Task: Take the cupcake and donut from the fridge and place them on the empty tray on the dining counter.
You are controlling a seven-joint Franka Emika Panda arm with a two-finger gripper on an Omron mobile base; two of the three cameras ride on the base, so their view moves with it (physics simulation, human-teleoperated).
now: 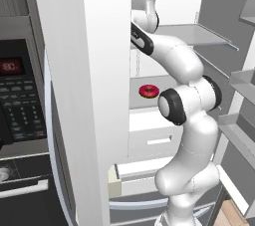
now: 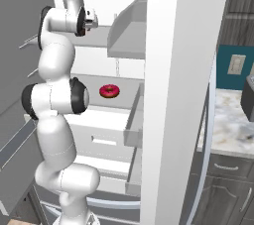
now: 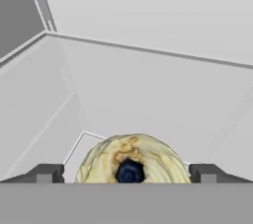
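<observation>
Two dark fingertips of the gripper [image 3: 129, 173] stand wide apart on either side of the cupcake [image 3: 132, 161], whose tan top sits between them on a shelf inside the open fridge [image 1: 94, 70]. The donut [image 1: 148, 91] waits on a lower shelf. Closing too high could pinch the soft top and let the cupcake slip.

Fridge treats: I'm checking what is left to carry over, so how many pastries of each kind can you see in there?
donut: 1
cupcake, between the open gripper fingers: 1
Total: 2 pastries in the fridge
</observation>
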